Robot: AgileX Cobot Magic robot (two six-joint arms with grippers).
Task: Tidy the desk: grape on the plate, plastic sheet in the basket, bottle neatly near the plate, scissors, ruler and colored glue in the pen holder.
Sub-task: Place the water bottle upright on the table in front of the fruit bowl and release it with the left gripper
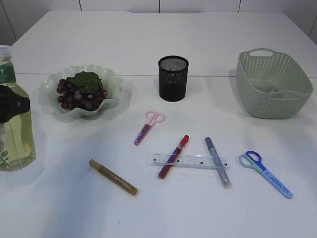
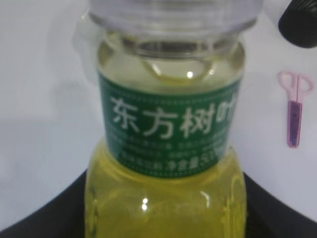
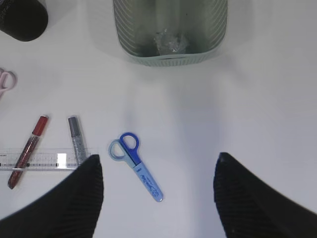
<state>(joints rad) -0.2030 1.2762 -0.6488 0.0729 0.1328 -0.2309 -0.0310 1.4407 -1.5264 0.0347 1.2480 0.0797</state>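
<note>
My left gripper (image 1: 14,105) is shut on the bottle (image 1: 15,139) of yellow liquid, upright at the far left; its green label fills the left wrist view, where the bottle (image 2: 168,163) sits between the black fingers (image 2: 39,218). Grapes (image 1: 79,91) lie on the wavy plate (image 1: 49,83). On the table lie pink scissors (image 1: 148,126), blue scissors (image 3: 136,166), a clear ruler (image 1: 190,161) and red (image 1: 173,156), silver (image 1: 218,162) and gold (image 1: 113,177) glue pens. A crumpled plastic sheet (image 3: 171,40) lies in the basket (image 3: 148,58). My right gripper (image 3: 157,159) hangs open above the blue scissors.
The black mesh pen holder (image 1: 173,78) stands behind the scattered items, between the plate and the green basket (image 1: 274,84). The red pen lies under the ruler and the silver pen crosses its right end. Bare white table lies in front of the gold pen.
</note>
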